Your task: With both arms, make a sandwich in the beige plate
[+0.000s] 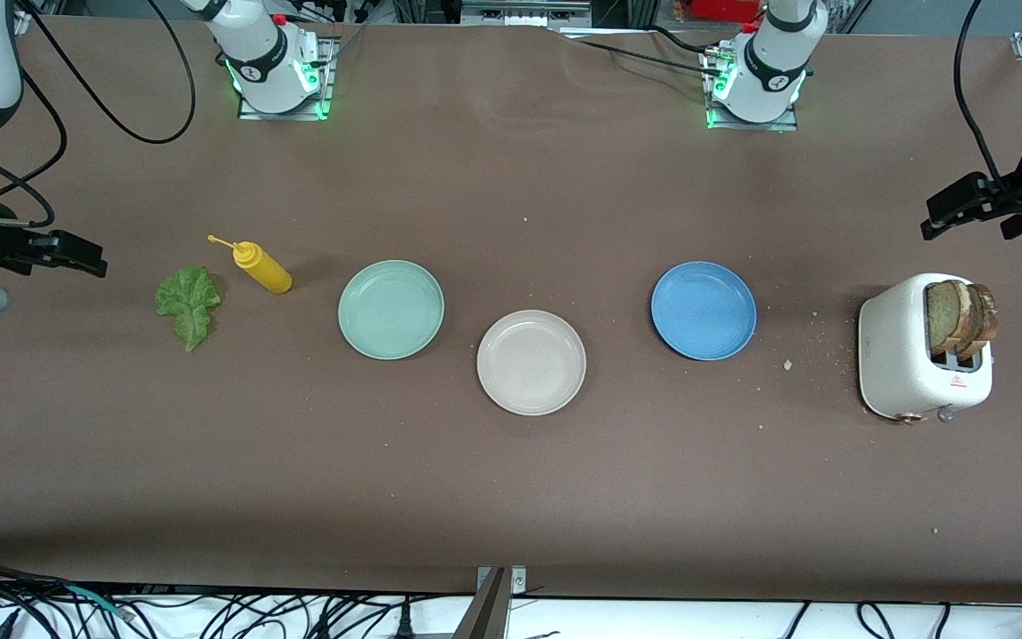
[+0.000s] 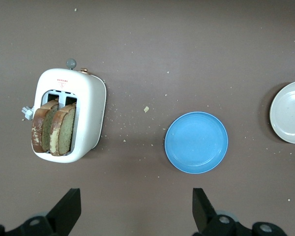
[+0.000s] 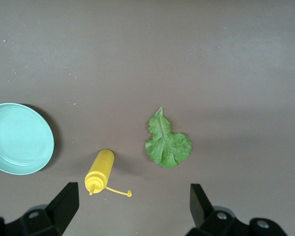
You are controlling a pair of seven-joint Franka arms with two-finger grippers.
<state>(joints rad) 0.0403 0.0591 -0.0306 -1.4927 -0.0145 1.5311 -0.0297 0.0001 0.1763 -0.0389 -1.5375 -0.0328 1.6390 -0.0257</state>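
The beige plate (image 1: 530, 362) lies bare, nearest of the three plates to the front camera; its rim also shows in the left wrist view (image 2: 290, 112). Two brown bread slices (image 1: 959, 315) (image 2: 54, 128) stand in a white toaster (image 1: 906, 359) (image 2: 91, 113) at the left arm's end. A green lettuce leaf (image 1: 188, 304) (image 3: 167, 142) lies flat at the right arm's end. My left gripper (image 1: 941, 213) (image 2: 136, 209) hangs open and holds nothing, over bare table beside the toaster. My right gripper (image 1: 76, 256) (image 3: 132, 204) hangs open with nothing in it, over bare table beside the lettuce.
A mint green plate (image 1: 390, 309) (image 3: 19, 138) and a blue plate (image 1: 703, 310) (image 2: 196, 142) flank the beige one. A yellow squeeze bottle (image 1: 263, 267) (image 3: 101, 169) lies on its side between lettuce and mint plate. Crumbs dot the table round the toaster.
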